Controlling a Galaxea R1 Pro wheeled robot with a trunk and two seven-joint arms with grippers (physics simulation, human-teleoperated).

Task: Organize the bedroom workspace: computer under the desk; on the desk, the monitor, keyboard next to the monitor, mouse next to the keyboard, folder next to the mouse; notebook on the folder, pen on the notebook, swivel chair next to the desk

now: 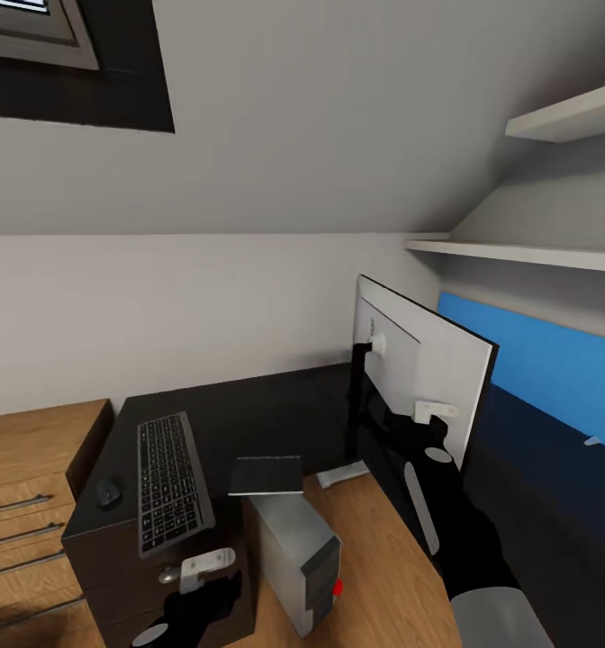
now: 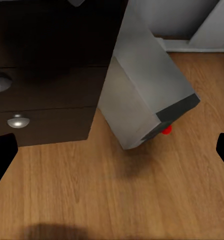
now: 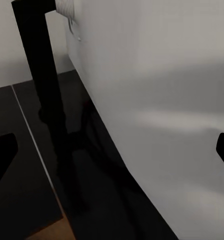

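The monitor (image 1: 424, 364) stands on the glossy black desk (image 1: 275, 418), its pale back toward me on a black stand (image 3: 47, 100). My right gripper (image 1: 431, 432) is open right behind that back (image 3: 157, 110), fingers (image 3: 2, 157) spread wide. At the desk's left end lie the dark keyboard (image 1: 170, 481) and the small black mouse (image 1: 109, 491). A thin grey notebook (image 1: 266, 474) rests at the desk's front edge. Beside the drawers on the floor is the grey computer (image 1: 298, 553), seen tilted (image 2: 147, 85) with its red light. My left gripper (image 1: 194, 594) hangs open above the floor (image 2: 112, 155).
Dark drawers with silver knobs (image 2: 17, 121) face the left gripper. A low oak cabinet (image 1: 28, 459) adjoins the desk's left end. A blue wall panel (image 1: 546, 360) and white shelves (image 1: 537, 255) are at the right. Oak floor (image 1: 383, 549) lies between the desk's two wings.
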